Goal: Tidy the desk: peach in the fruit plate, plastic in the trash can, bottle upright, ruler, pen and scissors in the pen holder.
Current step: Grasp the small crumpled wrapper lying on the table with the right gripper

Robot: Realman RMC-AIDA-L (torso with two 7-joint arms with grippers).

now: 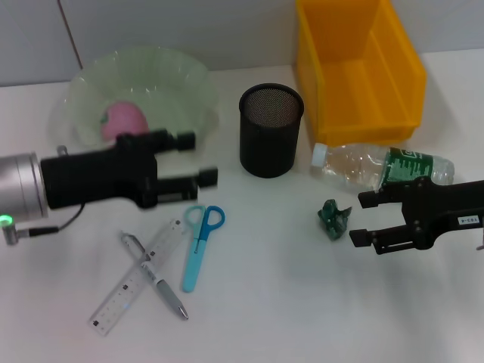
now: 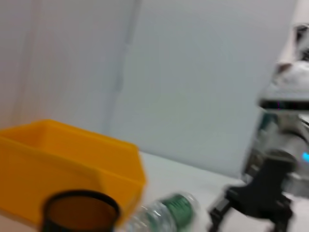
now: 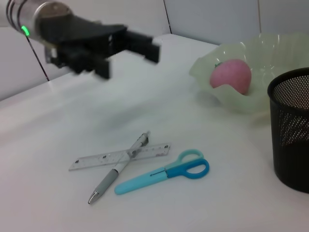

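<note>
The pink peach (image 1: 121,121) lies in the pale green fruit plate (image 1: 181,83) at the back left. My left gripper (image 1: 198,159) hovers open and empty just in front of the plate, above the blue scissors (image 1: 200,242). The clear ruler (image 1: 136,287) and grey pen (image 1: 155,276) lie crossed beside them. The black mesh pen holder (image 1: 271,128) stands mid-table. The plastic bottle (image 1: 378,166) lies on its side. My right gripper (image 1: 363,219) is open, its fingers just right of the crumpled green plastic (image 1: 333,217). The right wrist view shows scissors (image 3: 164,171), ruler (image 3: 120,156), pen (image 3: 118,169) and peach (image 3: 231,77).
A yellow bin (image 1: 355,68) stands at the back right, behind the bottle; it also shows in the left wrist view (image 2: 67,154) with the pen holder (image 2: 79,210) and bottle (image 2: 164,212). A wall runs along the table's far edge.
</note>
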